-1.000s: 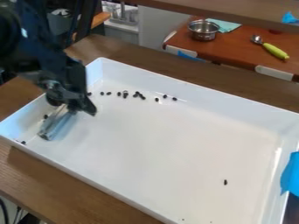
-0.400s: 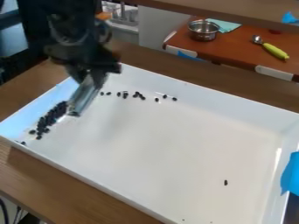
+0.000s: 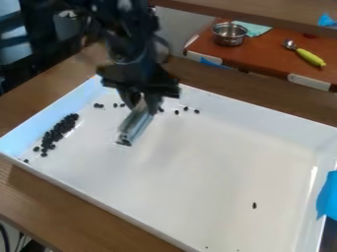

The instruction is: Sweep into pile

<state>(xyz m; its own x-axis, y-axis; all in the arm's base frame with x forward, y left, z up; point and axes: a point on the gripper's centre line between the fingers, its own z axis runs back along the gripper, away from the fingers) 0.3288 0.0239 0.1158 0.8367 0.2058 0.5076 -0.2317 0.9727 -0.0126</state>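
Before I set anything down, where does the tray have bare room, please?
The tray is bare between the silvery tool below the hand and the lone dark piece. Crowded: the dark pile by the left wall, and loose bits on the far side.

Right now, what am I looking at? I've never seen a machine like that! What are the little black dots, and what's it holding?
The big black thing is a robot arm. At its end is a gripper, which works a bit like a hand. It holds a pale, shiny tool, probably for sweeping.

Every picture comes from one camera, looking down at a slant.

Under the gripper is a white tray on a wooden table. The dots are small dark bits, maybe beans. Many sit in a long clump on the left of the picture, some lie near the tray's back wall, and a lone bit is near the right. The job is to sweep them into a pile.

Behind are a metal pot and a spoon with a yellow-green handle.
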